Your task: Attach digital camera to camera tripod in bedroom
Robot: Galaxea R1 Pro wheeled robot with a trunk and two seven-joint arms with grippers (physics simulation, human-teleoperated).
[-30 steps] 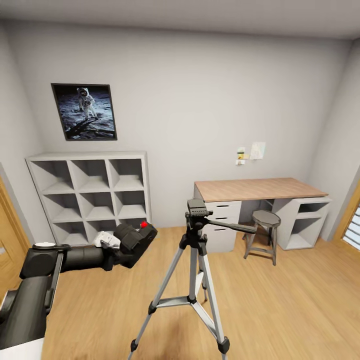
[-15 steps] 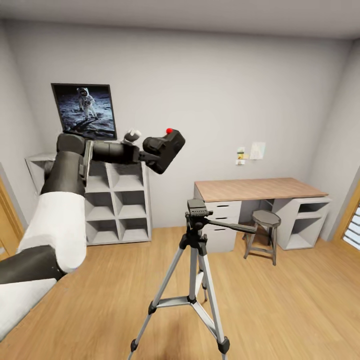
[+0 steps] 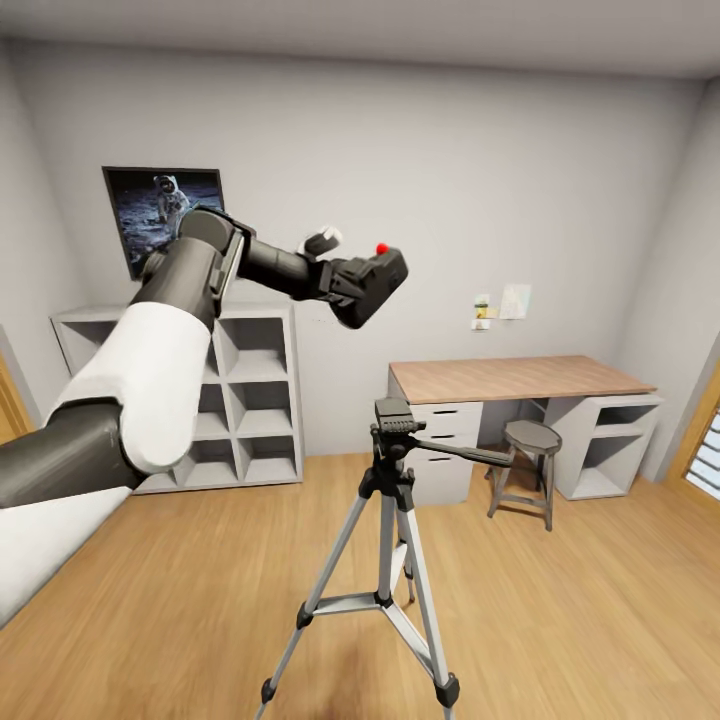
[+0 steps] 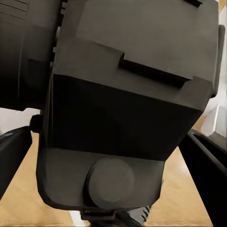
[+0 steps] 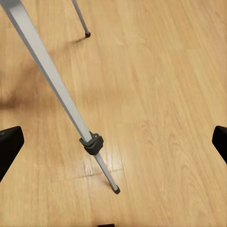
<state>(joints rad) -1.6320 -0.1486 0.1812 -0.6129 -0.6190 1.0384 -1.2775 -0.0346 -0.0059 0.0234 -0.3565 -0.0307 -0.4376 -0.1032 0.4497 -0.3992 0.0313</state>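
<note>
**Head view: digital camera held high above the camera tripod**

Head view showing the left arm (image 3: pixel 150 370) reaching up and forward across the bedroom, carrying the digital camera (image 3: pixel 372 284) at the left gripper (image 3: pixel 335 280). Holding the camera well above the camera tripod (image 3: pixel 390 540) and slightly toward its left side, red button (image 3: pixel 382 247) facing up, body tilting. Standing on the light wood floor (image 3: pixel 560 620), the tripod spreading three silver legs, black head (image 3: pixel 394 418) bare on top, pan handle (image 3: pixel 470 455) pointing toward the stool (image 3: pixel 528 470).

Left wrist view looking straight onto the camera's dark body (image 4: pixel 127 109), lens barrel (image 4: pixel 23 52) off to one side, round knob (image 4: pixel 116 182) near the lower edge. Sitting between two black fingers (image 4: pixel 205 175), one on each side, the camera being clamped firmly by the claw.

Right wrist view looking down at floor planks, with one silver tripod leg (image 5: pixel 52 85) crossing diagonally, black joint (image 5: pixel 93 143) partway down and a foot (image 5: pixel 116 190) touching the wood. Showing the right gripper (image 5: pixel 113 144) spread wide, black fingertips (image 5: pixel 9 146) sitting at opposite edges, holding nothing.

Behind the tripod: white cube shelves (image 3: pixel 250 390) against the grey wall, astronaut picture (image 3: pixel 165 205) partly covered by the arm, wooden-topped desk (image 3: pixel 520 378) with drawers near the stool.
</note>
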